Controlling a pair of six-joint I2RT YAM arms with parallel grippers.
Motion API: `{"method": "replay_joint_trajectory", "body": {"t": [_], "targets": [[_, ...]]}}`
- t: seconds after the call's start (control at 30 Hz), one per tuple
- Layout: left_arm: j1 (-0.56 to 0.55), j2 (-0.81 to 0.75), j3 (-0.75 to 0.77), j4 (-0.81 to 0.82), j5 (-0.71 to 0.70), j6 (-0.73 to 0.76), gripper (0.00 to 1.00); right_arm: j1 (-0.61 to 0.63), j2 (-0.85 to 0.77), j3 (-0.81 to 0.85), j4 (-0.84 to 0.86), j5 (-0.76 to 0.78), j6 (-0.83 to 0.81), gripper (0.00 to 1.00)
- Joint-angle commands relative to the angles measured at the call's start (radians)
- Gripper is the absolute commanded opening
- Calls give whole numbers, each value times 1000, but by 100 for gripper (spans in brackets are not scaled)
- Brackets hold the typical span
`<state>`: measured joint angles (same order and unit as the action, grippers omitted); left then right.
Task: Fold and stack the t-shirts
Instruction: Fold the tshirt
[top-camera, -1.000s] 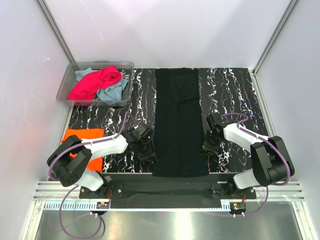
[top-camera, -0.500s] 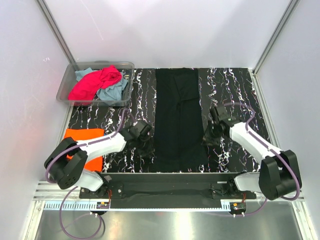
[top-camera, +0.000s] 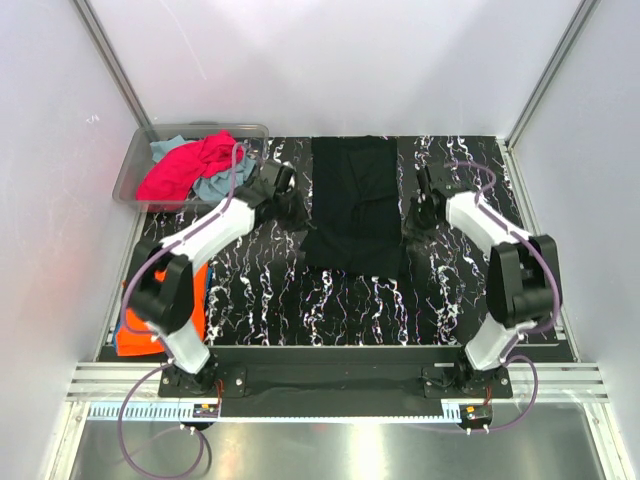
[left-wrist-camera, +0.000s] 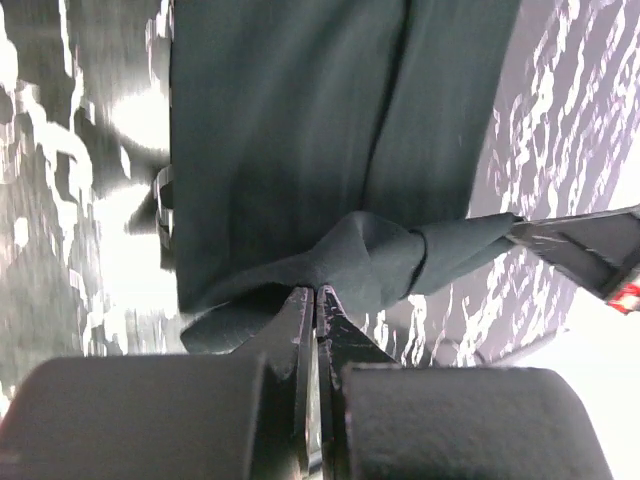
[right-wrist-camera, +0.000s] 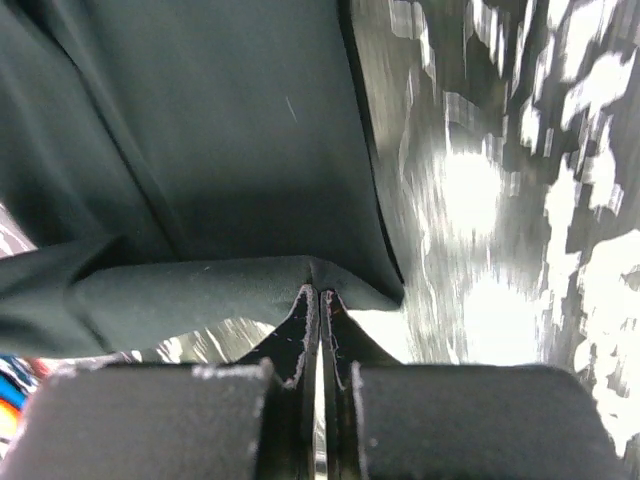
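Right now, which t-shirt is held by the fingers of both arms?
The black t-shirt: the left fingers and right fingers pinch its edge. The pink t-shirt and teal t-shirt lie in the bin, the orange t-shirt apart.

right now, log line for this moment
phase: fold black t-shirt | left gripper: shut on black t-shirt | right gripper: shut on black t-shirt | edge: lifted

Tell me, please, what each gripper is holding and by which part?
Both hold the black t-shirt: the left gripper pinches the left corner of its folded-over end, the right gripper the right corner.
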<state>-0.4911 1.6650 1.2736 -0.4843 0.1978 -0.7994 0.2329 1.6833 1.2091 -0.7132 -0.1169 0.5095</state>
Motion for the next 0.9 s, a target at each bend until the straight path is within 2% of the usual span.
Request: {"method": "replay_joint_trajectory", "body": {"t": [0.0, 0.13, 0.33, 0.63, 0.87], "targets": [[28, 96, 102, -22, 49, 61, 0, -49, 62, 156, 20, -6, -52, 0], [57, 166, 177, -25, 68, 68, 0, -99, 225, 330, -3, -105, -86, 0], [88, 239, 236, -27, 81, 52, 0, -107, 360, 461, -22, -223, -115, 0], [94, 328, 363, -25, 126, 54, 0, -148, 412, 507, -40, -211, -95, 1], [95, 386, 398, -23, 140, 46, 0, -164, 443, 530, -37, -250, -95, 1]]}}
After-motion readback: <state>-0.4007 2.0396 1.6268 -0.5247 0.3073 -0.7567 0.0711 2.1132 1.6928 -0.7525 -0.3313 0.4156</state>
